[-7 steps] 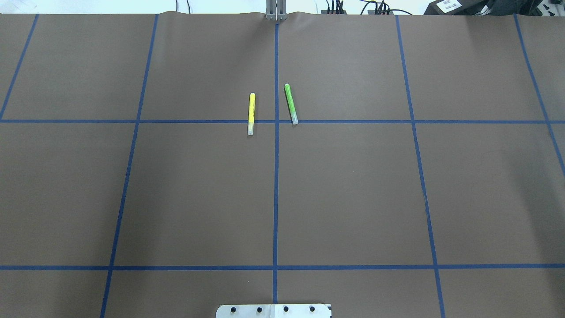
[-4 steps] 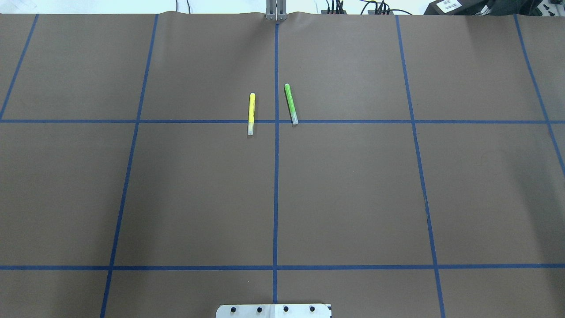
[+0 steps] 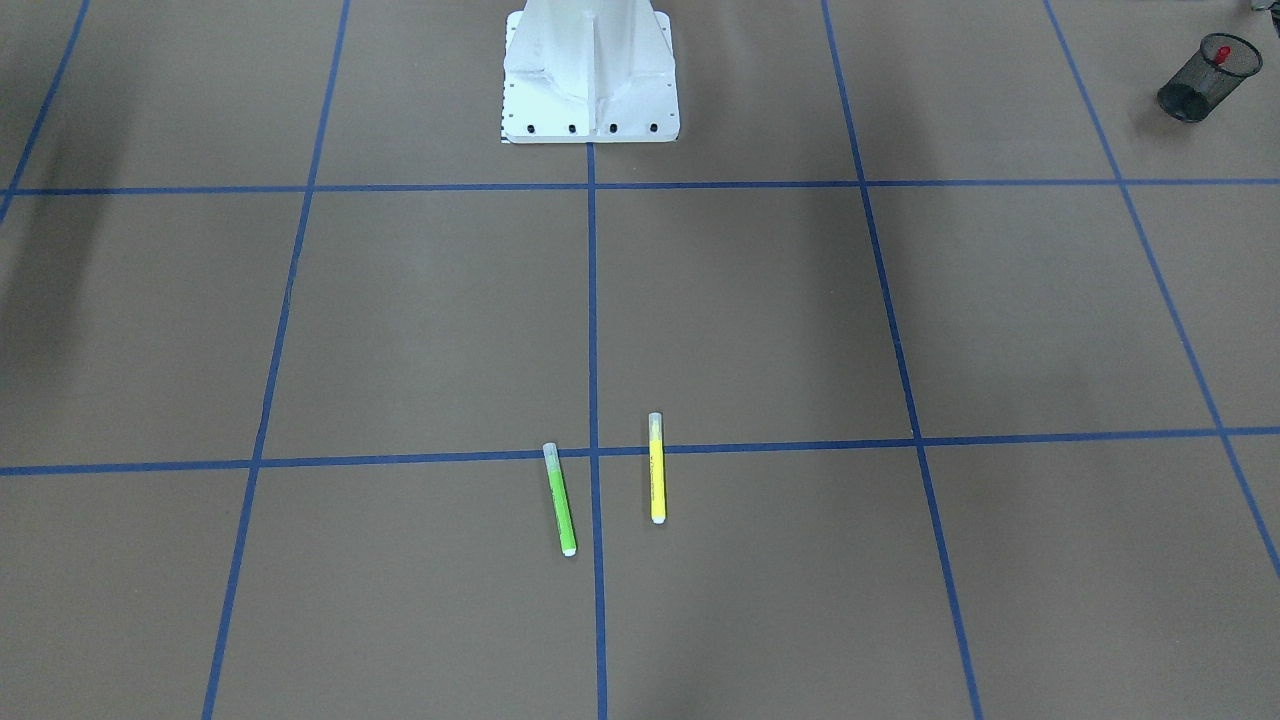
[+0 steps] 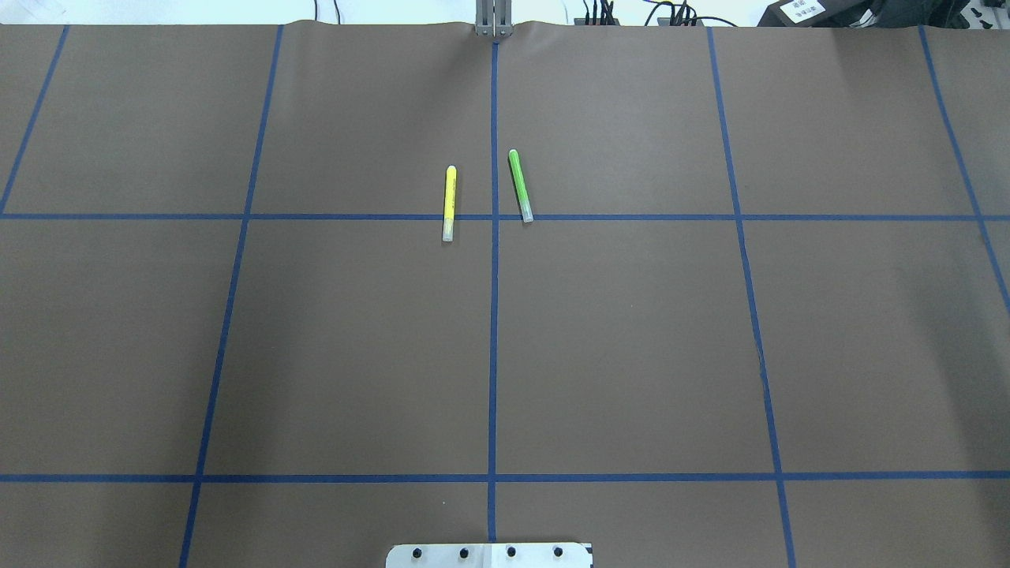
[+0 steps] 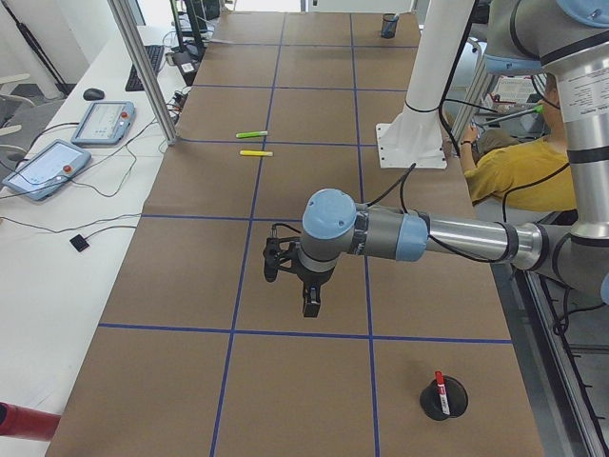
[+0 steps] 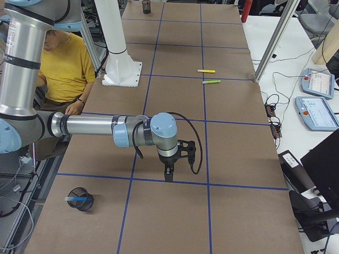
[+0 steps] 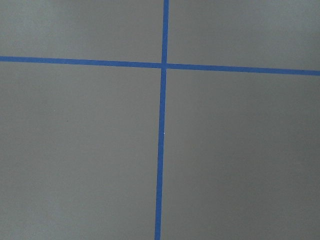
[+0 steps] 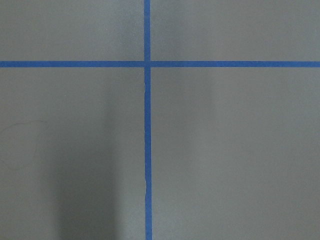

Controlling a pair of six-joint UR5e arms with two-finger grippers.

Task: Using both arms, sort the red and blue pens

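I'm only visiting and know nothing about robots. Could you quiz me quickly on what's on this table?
1. True or false: the red marker stands in a black mesh cup.
2. Which pens lie loose on the table? A) the green highlighter and the yellow highlighter; B) a red and a blue one; C) none.
3. Fill in: the blue highlighter rests in a second mesh cup at the robot's ___ end of the table.
Key: 1 true; 2 A; 3 right.

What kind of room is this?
Probably a robot lab: big robot arms reach over a brown table marked into squares with blue tape, and touchscreen controllers sit beside it.
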